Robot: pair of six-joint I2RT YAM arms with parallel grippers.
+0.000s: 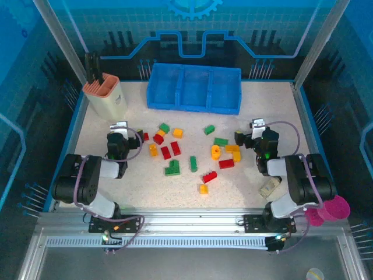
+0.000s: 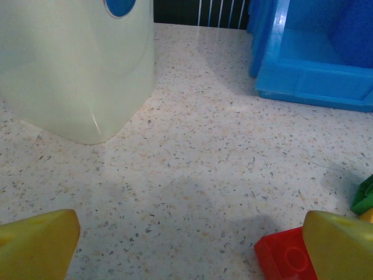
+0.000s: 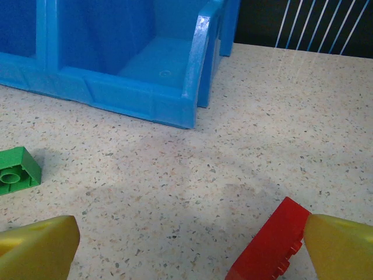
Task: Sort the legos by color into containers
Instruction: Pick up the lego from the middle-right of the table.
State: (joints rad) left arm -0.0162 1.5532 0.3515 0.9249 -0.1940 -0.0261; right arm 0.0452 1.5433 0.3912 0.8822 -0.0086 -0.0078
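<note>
1. Top external view: the legos (image 1: 192, 157) lie loose on the speckled table (image 1: 262, 99), a scatter of red, green and yellow bricks at the centre.
2. The blue tray (image 1: 193, 108) sits at 12 o'clock from that scatter, well apart from it, its 3 compartments (image 1: 193, 87) side by side.
3. A beige holder (image 1: 111, 102) with an orange top stands at 10 o'clock, near the tray's left end. A pink cup (image 1: 335, 208) sits at 4 o'clock, by the near right corner.
4. The left gripper (image 1: 122, 128) is at 9 o'clock of the bricks. On its wrist camera (image 2: 186, 251) the 2 yellow fingertips (image 2: 38, 242) stand wide apart, holding nothing. A red lego (image 2: 285, 256) lies just beside the right-hand tip, and a green lego (image 2: 364, 195) peeks in at 3 o'clock. The holder (image 2: 76, 64) looms at 11 o'clock and the tray (image 2: 315, 87) at 1 o'clock.
5. The right gripper (image 1: 254, 129) is at 3 o'clock. From its wrist (image 3: 186, 251) the jaws are spread wide, clamping nothing. A tilted red lego (image 3: 271, 245) leans by the right-hand fingertip (image 3: 341, 245); I cannot tell whether they touch. A green lego (image 3: 17, 169) lies at 9 o'clock, and the tray (image 3: 134, 93) is at 11 o'clock.
6. The tray is glossy hard plastic with straight walls. The holder is smooth and round-cornered. The table is pale and stone-flecked.
</note>
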